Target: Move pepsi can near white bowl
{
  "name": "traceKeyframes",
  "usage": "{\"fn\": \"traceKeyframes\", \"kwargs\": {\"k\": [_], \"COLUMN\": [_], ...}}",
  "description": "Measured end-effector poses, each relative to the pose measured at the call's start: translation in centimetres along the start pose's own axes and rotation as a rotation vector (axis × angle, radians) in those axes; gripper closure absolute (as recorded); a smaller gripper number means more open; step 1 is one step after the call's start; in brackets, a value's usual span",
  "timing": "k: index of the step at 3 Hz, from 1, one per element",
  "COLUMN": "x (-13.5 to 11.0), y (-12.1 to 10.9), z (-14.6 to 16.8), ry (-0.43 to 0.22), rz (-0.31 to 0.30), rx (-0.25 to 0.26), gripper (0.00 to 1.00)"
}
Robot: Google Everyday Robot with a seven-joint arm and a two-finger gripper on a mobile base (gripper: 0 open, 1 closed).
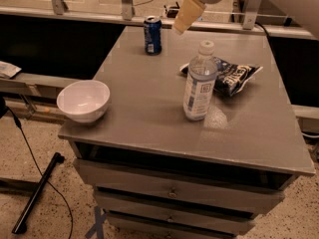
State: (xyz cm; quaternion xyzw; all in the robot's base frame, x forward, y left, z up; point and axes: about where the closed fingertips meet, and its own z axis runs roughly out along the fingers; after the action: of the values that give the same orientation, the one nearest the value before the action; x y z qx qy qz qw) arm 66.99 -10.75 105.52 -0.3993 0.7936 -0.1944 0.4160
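My gripper (183, 18) hangs at the top of the view, above the far end of the drawer cabinet (129, 177) and just right of the pepsi can (152, 35). The arm behind it is cut off by the top edge. The can's lettering is too blurred for me to read. The water bottle (199, 83) hides the left part of the chip bag (235, 76), and its label print is too small to make out. The cabinet's lowest drawer runs off the bottom edge. A pale flat object (6, 68) is cropped at the left; I cannot tell what it is.
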Motion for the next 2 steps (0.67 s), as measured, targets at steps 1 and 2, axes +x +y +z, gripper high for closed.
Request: {"fn": "traceKeyframes", "kwargs": {"k": [1, 2], "x": [-0.3, -0.9], "y": [-0.3, -0.4], "z": [3.3, 5.6], "ry": [-0.056, -0.057], "rz": [0.273, 0.398], "rx": [-0.089, -0.089], "gripper": [0.0, 0.0]}}
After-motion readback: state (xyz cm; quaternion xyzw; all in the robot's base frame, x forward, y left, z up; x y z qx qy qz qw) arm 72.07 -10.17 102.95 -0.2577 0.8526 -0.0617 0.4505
